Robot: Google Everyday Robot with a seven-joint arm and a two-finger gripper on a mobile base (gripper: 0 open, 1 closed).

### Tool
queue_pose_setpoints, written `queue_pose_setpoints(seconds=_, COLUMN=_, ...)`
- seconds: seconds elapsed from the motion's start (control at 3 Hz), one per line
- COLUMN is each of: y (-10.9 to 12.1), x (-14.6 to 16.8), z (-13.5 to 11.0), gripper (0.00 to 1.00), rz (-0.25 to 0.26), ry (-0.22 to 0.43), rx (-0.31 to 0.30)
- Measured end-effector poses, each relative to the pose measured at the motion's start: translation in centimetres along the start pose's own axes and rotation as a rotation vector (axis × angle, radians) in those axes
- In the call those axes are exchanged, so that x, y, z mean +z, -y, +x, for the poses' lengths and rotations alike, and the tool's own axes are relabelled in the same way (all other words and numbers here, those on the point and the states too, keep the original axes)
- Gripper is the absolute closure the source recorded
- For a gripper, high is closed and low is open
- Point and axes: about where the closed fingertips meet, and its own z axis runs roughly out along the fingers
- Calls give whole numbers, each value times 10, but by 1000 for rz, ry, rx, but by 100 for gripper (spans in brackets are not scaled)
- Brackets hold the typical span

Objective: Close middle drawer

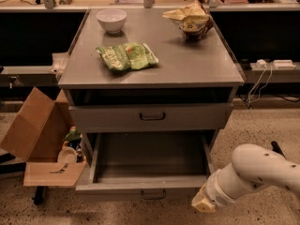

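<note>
The middle drawer (150, 161) stands pulled well out beneath the top of a grey table (187, 64), its tray showing. The white arm's pincer (202, 204) sits low beside the drawer's front right corner; how open it is cannot be told

Lab or workshop, grey metal drawer cabinet (150, 74) on speckled floor (255, 130), workbench (42, 6) behind, cables (256, 84), power strip (276, 63), gripper (202, 204) low by the cabinet's front right corner.
</note>
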Motion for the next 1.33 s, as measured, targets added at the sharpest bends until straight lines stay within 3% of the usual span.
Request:
queue_pose_setpoints(seconds=0.67, y=57, x=93, z=36, gripper=100, rz=17, ry=34, rx=230)
queue_pose_setpoints(seconds=1.0, y=84, x=113, z=34, gripper=100, rz=33, ry=74, rx=291)
queue_pose_setpoints(seconds=1.33, y=101, x=120, z=23, gripper=100, rz=45, ry=113, rx=306)
